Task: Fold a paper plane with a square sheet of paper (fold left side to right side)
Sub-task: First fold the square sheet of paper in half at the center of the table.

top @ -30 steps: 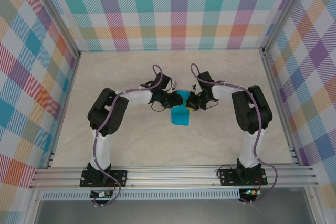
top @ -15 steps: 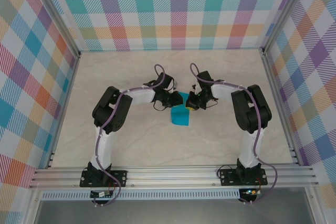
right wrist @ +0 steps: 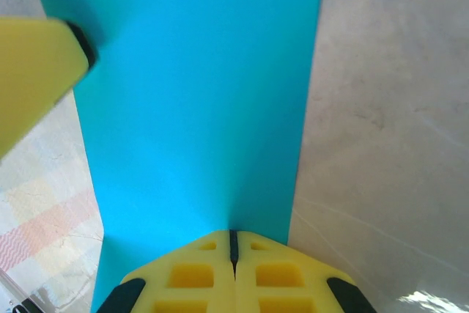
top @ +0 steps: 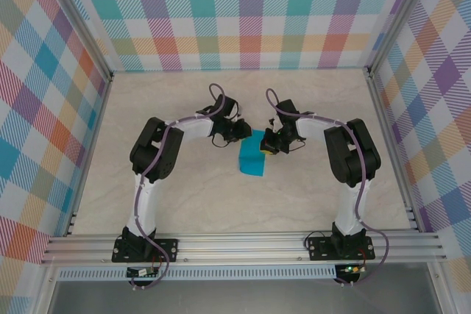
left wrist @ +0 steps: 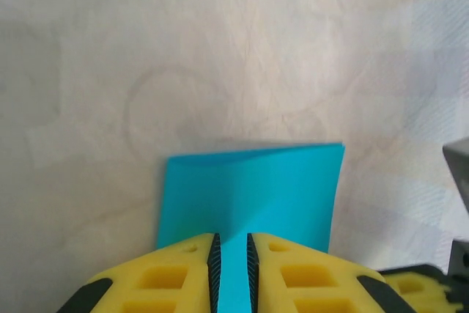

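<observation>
A pale cream tabletop [top: 294, 196] with faint marble-like veining is seen from above, and its mottled surface is also seen close up in the left wrist view [left wrist: 220, 49] and the right wrist view [right wrist: 396, 108]. It is enclosed on three sides by panels printed with a pastel plaid of teal, pink, orange, yellow and purple: a back wall [top: 250, 12], a left wall [top: 37, 108] and a right wall [top: 441, 108]. Slanted aluminium posts [top: 73, 20] are set at the far corners, and a grooved aluminium rail [top: 243, 244] is laid across the near edge.
</observation>
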### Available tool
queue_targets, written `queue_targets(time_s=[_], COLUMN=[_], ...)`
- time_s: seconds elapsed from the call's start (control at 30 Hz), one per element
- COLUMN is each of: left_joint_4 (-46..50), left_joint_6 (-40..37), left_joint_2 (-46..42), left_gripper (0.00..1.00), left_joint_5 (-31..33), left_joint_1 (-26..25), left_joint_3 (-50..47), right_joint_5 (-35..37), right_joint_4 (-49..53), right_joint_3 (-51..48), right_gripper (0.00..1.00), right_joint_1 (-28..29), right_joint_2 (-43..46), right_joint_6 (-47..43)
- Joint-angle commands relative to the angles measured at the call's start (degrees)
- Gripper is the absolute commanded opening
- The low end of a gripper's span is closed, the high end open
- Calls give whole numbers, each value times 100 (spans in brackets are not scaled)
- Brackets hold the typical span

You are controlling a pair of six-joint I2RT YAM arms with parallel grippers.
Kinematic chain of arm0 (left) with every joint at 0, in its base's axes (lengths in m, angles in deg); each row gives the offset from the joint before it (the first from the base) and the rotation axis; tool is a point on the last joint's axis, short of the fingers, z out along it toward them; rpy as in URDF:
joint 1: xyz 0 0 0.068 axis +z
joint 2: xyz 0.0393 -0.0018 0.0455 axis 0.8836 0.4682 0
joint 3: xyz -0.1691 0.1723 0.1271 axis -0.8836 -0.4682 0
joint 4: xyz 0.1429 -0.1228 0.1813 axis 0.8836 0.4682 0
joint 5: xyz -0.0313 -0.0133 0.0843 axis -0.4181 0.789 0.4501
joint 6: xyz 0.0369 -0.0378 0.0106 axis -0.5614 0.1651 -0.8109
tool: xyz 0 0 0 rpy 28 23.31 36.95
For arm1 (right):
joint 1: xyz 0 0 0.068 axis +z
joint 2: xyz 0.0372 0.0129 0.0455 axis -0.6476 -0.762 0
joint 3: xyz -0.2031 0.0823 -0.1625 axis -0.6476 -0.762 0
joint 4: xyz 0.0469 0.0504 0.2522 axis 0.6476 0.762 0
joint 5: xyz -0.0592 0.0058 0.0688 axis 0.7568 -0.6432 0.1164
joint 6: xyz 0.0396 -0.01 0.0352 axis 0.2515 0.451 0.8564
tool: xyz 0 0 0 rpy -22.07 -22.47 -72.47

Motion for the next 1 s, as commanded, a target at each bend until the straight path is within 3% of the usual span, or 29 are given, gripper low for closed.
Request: queue_targets(time_s=[0.0,0.63,0.97], left_joint_4=[-106,-322,-559], left_joint_6=[71,442,17], left_joint_2=[348,1146,-718], left_gripper=[20,20,23], left_joint_5=[177,-152,-53], left_joint_1=[177,360,495], left_joint_3=[354,1475,-78], right_joint_5=[782,817,738], right_joint_4=[727,770,708], right_joint_3=[-289,-320,-289], right_gripper=[0,0,0], right_joint_1=[65,66,75], right_joint_2=[-447,-356,-330], right_joint_6=[-85,-72,-60])
